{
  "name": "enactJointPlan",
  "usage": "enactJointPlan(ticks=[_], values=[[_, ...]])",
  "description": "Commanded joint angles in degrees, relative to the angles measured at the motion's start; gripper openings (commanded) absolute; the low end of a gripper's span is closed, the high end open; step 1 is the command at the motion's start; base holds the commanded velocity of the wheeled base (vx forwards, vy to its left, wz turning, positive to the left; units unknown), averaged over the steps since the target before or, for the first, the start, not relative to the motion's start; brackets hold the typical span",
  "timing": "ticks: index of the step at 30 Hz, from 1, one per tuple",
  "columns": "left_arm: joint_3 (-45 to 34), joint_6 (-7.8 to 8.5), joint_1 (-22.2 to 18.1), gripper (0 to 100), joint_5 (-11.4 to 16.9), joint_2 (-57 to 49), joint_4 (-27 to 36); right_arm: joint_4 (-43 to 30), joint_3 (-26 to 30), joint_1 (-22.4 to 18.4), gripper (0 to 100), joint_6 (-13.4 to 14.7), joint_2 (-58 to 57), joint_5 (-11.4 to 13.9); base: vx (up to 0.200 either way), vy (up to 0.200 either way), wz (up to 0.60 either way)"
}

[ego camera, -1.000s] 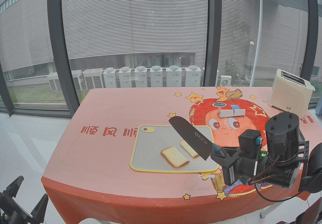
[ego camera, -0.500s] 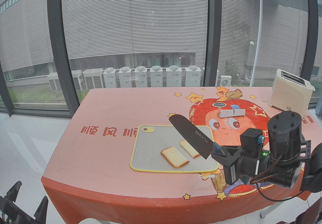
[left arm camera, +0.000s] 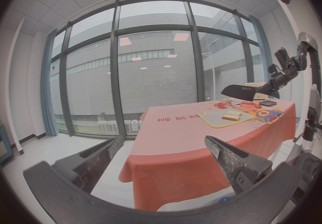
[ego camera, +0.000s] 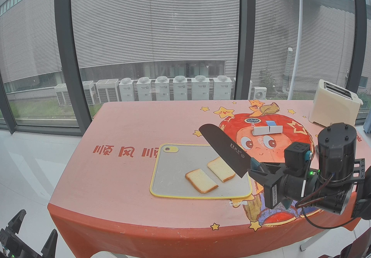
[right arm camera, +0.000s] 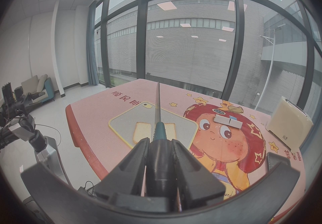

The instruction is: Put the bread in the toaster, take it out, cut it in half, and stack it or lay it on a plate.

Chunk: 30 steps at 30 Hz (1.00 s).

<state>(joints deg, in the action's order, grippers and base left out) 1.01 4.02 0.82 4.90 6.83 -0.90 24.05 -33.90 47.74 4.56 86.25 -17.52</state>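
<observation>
Holding the knife (ego camera: 226,150) clamped by its handle in my right gripper (ego camera: 258,172), I have the blade raised above the right part of the cutting board (ego camera: 170,172). The bread lies flat on the board as a nearer half (ego camera: 201,180) and a farther half (ego camera: 221,169), so I judge the cut made. Best to carry the blade off level, clear of both. My left gripper (left arm camera: 164,141) hangs well off the board, fingers spread wide.
</observation>
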Motion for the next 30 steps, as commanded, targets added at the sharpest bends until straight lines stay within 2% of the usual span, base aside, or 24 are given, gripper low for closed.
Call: enactJointPlan(ticks=[1,2,3,7,11,30], values=[[-1.01,-3.94,-0.47,100,-3.49,-4.37,0.20,0.03,-0.02,0.25,0,0.01,-0.03,-0.32,0.000,0.000,0.00],[-1.01,-5.08,-0.38,100,-5.08,-4.01,0.11,0.12,-0.02,0.25,0,0.10,0.06,-0.32,0.000,0.000,0.00],[-1.01,-5.52,-0.38,100,-5.96,-3.93,0.02,0.12,-0.02,0.34,0,0.19,0.15,-0.41,0.000,0.000,0.00],[-1.01,-5.43,-0.47,100,-5.69,-3.93,0.02,0.03,0.06,0.69,0,0.27,0.06,-0.41,0.000,0.000,0.00],[-1.01,-5.34,-0.38,100,-5.60,-3.93,0.20,0.12,0.33,0.95,0,0.27,-0.12,-1.82,0.000,0.000,0.00],[-1.01,-5.25,-0.47,100,-5.69,-3.93,0.29,0.12,0.86,1.83,0,0.71,0.50,-1.99,0.000,0.000,0.00]])
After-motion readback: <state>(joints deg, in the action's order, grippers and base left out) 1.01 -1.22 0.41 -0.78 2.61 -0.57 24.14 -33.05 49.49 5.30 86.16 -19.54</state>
